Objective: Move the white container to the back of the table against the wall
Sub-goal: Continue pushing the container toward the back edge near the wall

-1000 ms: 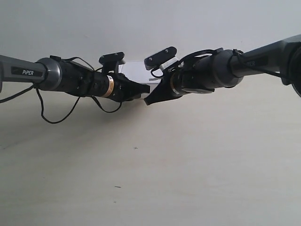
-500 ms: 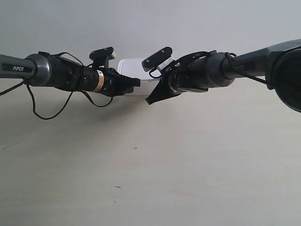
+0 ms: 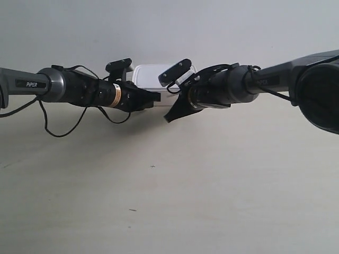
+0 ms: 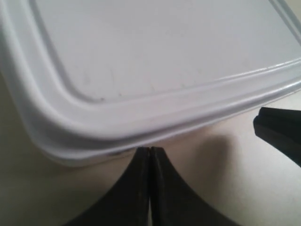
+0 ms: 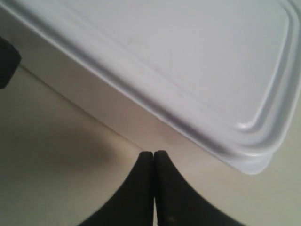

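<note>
The white container [image 3: 150, 74] stands far back on the table [image 3: 212, 190], close to the wall [image 3: 222, 26]; whether it touches the wall I cannot tell. Both arms reach to its near side. The gripper [image 3: 157, 97] of the arm at the exterior view's left is shut, as is the gripper [image 3: 169, 116] of the arm at the right. In the left wrist view my shut left gripper [image 4: 149, 149] meets the container [image 4: 155, 66] just under its lid rim. In the right wrist view my shut right gripper [image 5: 154, 154] is at the foot of the container's [image 5: 188, 61] side wall.
A black cable [image 3: 63, 129] hangs in a loop under the arm at the exterior view's left. The other gripper's dark fingertip [image 4: 280, 134] shows beside the container in the left wrist view. Tiny dark specks [image 3: 152, 166] mark the tabletop.
Both shut grippers have moved away from the camera toward the wall, and the container has slid back with them; more of its lid now shows above the arms.
</note>
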### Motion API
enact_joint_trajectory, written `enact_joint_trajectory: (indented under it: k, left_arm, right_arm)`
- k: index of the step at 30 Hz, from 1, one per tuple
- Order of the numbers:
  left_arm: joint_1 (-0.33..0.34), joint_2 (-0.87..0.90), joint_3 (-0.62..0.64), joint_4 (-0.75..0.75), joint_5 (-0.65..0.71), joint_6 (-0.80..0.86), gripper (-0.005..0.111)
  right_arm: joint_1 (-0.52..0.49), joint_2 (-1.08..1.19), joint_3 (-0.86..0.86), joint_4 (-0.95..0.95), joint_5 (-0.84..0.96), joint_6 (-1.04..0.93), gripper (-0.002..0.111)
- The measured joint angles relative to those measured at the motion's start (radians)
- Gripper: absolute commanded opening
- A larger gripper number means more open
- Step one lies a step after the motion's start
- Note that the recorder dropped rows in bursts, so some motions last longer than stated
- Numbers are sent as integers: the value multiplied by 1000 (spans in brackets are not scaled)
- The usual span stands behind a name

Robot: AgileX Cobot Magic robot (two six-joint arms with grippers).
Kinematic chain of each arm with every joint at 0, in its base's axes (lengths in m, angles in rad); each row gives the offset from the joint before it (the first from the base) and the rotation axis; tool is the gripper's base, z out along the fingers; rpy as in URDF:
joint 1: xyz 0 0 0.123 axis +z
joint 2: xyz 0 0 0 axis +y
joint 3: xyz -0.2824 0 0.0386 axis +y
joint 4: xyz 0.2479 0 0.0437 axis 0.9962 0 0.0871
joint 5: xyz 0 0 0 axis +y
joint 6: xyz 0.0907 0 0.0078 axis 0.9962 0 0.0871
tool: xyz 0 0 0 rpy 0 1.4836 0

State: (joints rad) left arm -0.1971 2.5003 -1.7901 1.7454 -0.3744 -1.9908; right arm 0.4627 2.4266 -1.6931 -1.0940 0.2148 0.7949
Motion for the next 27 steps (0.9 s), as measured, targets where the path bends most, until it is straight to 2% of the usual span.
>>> enact_joint_trajectory:
  k: [27]
  left_arm:
    - [12,58,-111,0,-9,0,0]
  right_arm:
    - [0,34,-110,6,43,-61,0]
